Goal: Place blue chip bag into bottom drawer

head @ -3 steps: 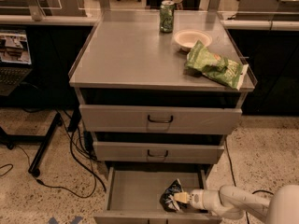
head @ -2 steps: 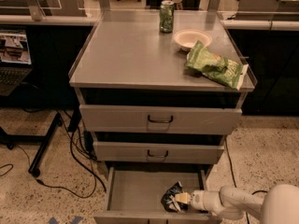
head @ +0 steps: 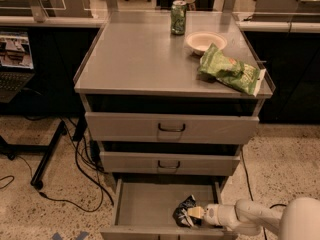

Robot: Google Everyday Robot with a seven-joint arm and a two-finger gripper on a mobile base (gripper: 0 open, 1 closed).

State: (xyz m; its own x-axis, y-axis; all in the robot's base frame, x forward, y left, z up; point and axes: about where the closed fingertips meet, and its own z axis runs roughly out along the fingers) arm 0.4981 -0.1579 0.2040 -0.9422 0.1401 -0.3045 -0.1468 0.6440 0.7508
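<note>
Where the bottom drawer (head: 145, 204) stands pulled open, the blue chip bag (head: 183, 211) sits inside it, toward the right front of the grey tray, crumpled and tipped up. The end effector (head: 194, 213) is just to the bag's right, low inside the same drawer, and it is opening its pale tips to release the bag. The white arm (head: 245, 216) reaches in from the right over the drawer's side wall.

Above hang 2 shut drawers, the middle drawer (head: 169, 163) and the top drawer (head: 170, 128), each with 1 black handle; the middle one overhangs the rear of the open tray. On the table (head: 135, 54) rest 1 green chip bag (head: 230, 71) at the right edge, 1 white bowl (head: 205, 40) just behind it, and 1 green can (head: 178, 17) upright near the back. That makes 3 drawers and 2 chip bags. Black cables (head: 80, 174) trail over the floor on the left.
</note>
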